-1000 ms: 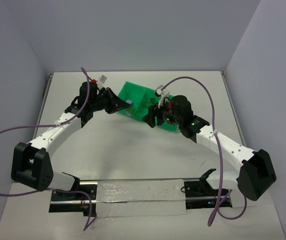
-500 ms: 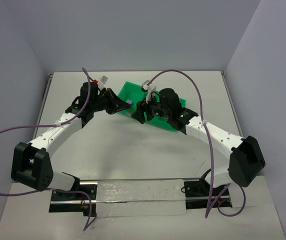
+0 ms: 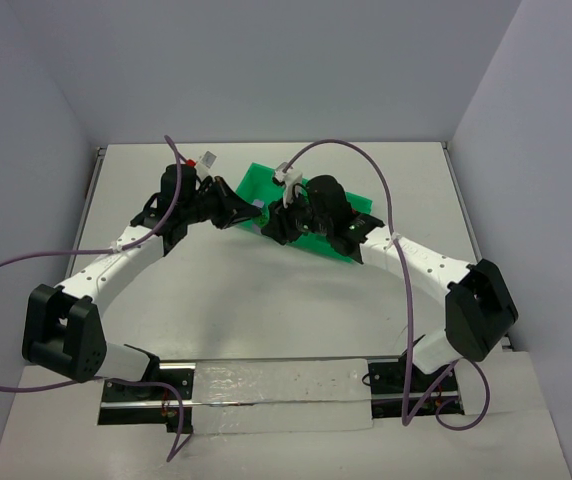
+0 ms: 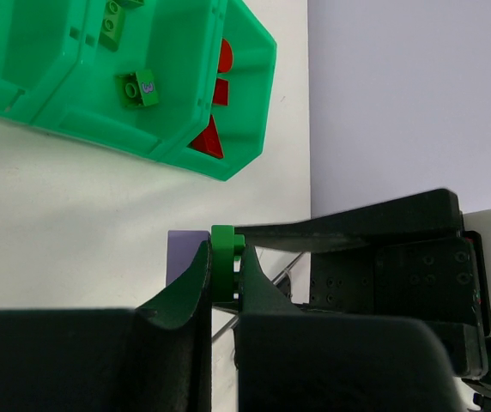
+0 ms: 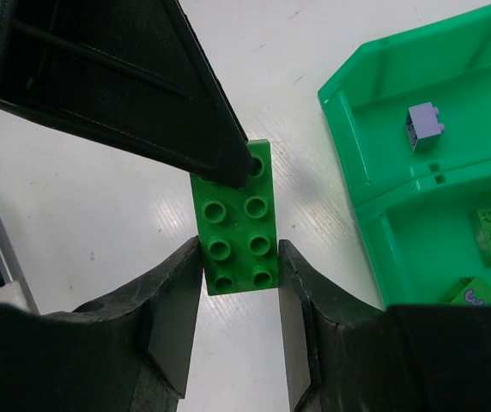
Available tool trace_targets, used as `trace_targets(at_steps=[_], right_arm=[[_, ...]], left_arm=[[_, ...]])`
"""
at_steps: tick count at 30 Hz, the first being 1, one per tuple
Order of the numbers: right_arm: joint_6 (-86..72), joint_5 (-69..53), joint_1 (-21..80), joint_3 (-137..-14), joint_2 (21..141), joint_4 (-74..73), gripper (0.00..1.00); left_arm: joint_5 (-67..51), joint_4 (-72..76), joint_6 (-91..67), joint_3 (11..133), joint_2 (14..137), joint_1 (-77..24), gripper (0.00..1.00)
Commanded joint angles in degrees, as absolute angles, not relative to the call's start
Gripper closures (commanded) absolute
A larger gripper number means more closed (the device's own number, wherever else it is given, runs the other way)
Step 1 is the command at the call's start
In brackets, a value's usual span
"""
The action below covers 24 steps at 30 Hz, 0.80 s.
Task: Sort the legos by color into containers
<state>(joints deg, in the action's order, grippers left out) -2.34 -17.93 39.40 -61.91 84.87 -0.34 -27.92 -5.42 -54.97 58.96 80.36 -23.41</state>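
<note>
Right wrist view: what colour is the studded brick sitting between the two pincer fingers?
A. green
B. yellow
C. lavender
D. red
A: the green brick sits studs-up between the fingers of the right pincer, which press against its two long sides.

Three green legos (image 5: 235,219); two lavender (image 5: 424,120) (one tray (image 5: 342,129)).
</note>
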Motion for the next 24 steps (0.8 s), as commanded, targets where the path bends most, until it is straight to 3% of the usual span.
trace_targets(at_steps=[1, 5, 9, 13, 19, 24], right_arm=[[-2.0, -17.8, 39.9, -64.5, 85.1, 0.8, 0.64], [-3.4, -17.0, 39.9, -62.5, 83.3, 2.4, 0.95], [-6.3, -16.7, 39.3, -59.3, 80.2, 4.4, 1.00], [-9.7, -19.4, 37.0, -55.3, 75.7, 6.6, 1.00], [-18.5, -32.1, 28.5, -47.2, 69.0, 12.4, 1.00], [-27.9, -48.7, 21.2, -43.2, 65.6, 20.3, 1.00]], left_arm=[[-29.5, -4.0, -54.3, 60.1, 79.1, -23.9, 1.00], [-28.9, -4.6, -52.8, 60.1, 78.7, -23.9, 0.96], [-24.9, -9.0, -50.6, 61.5, 77.7, -23.9, 0.43], [-22.0, -11.8, -47.9, 62.5, 75.9, -23.8, 0.07], [-22.0, -10.7, -43.9, 60.9, 72.9, -23.5, 0.05], [-31.6, 4.7, -42.9, 51.3, 67.8, -22.9, 0.07]])
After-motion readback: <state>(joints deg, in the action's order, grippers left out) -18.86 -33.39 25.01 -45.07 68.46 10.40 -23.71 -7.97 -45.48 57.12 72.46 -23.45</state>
